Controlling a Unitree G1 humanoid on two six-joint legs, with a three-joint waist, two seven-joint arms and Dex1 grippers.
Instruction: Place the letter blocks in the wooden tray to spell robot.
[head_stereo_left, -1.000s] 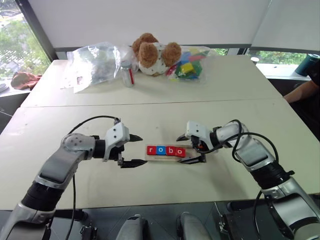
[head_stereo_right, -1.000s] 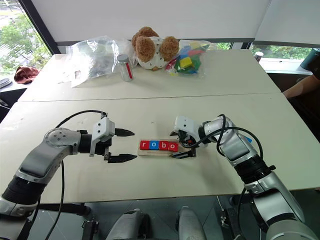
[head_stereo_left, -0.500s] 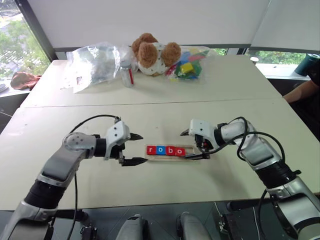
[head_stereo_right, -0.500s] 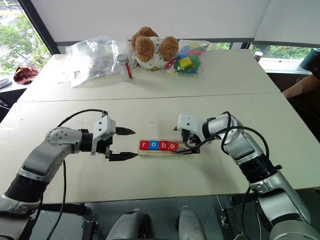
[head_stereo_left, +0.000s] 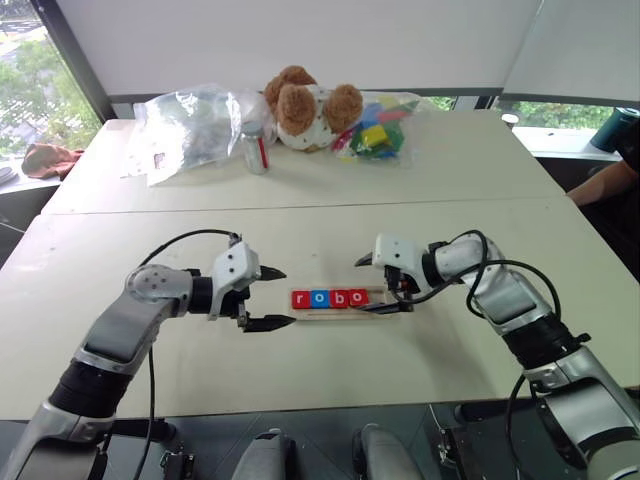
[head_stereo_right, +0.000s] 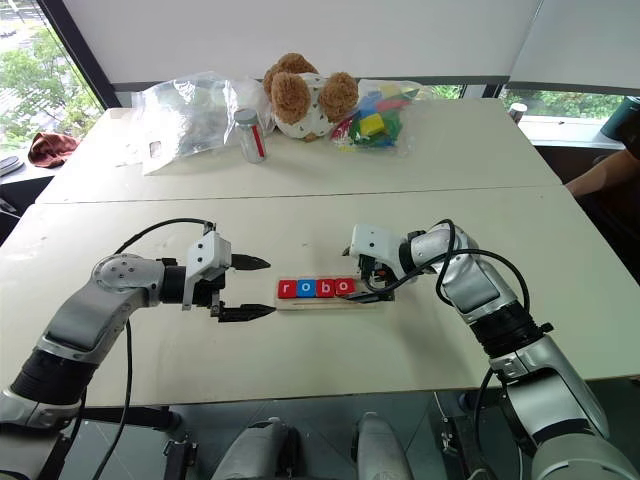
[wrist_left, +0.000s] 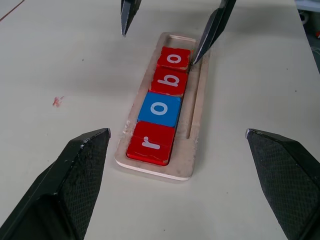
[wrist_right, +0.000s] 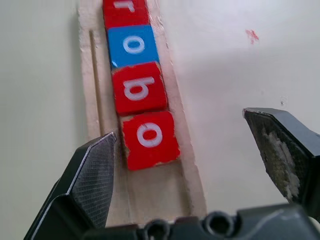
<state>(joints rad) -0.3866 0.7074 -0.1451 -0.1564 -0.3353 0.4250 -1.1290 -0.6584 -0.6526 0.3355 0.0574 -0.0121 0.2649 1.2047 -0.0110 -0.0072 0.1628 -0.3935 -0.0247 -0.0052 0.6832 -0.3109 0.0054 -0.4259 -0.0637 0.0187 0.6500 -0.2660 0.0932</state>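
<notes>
4 letter blocks (wrist_left: 162, 105) sit in the wooden tray (wrist_left: 196, 125), reading r, o, b, o from left to right, and the slot at the tray's right end is bare, so by my reckoning the t is the job in hand. No t tile can be made out on the table (head_stereo_left: 330, 380), so the next move calls for finding it, then seating it beside the second o. The right gripper (head_stereo_left: 384, 284) hangs over the tray's right end, angled down and leftward, its fingers spread wide with nothing between them. The left gripper (head_stereo_left: 270, 298) hovers just left of the tray, pointing right, fingers equally wide and empty.
</notes>
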